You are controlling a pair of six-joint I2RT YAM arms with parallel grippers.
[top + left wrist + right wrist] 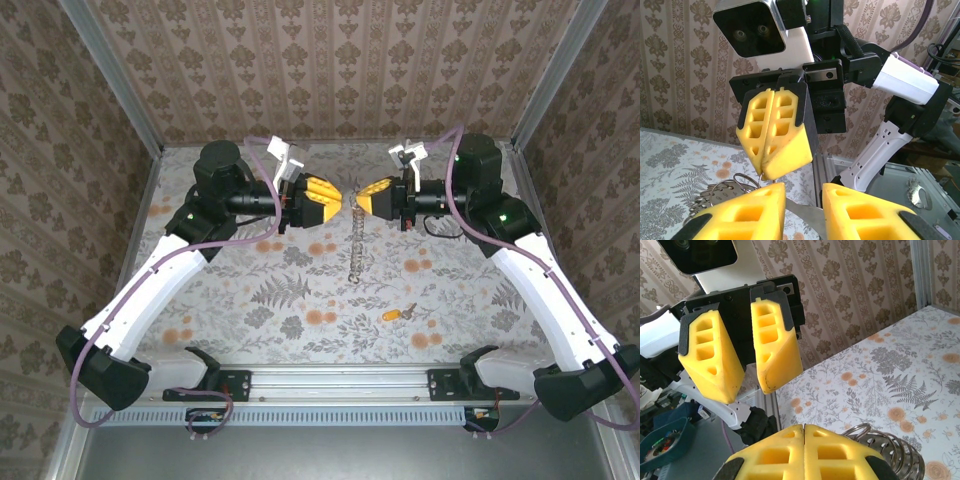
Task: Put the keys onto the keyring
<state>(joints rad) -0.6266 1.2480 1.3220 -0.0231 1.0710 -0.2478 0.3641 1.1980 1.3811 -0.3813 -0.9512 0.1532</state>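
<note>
Silvery keyring (354,248) dangles from the clenched right claw (362,193) above the counter (250,300); the left claw (338,203) faces it, jaws parted, empty. The orange-headed key (398,314) lies on the counter below, ungrasped; the left claw taking the keyring seems next.

Left gripper (338,203) and right gripper (363,192) face each other, tips close, above the table (250,300) centre; keyring (354,245) hangs between their tips; key (397,314) lies on the table, nearer the bases, right of the keyring.
</note>
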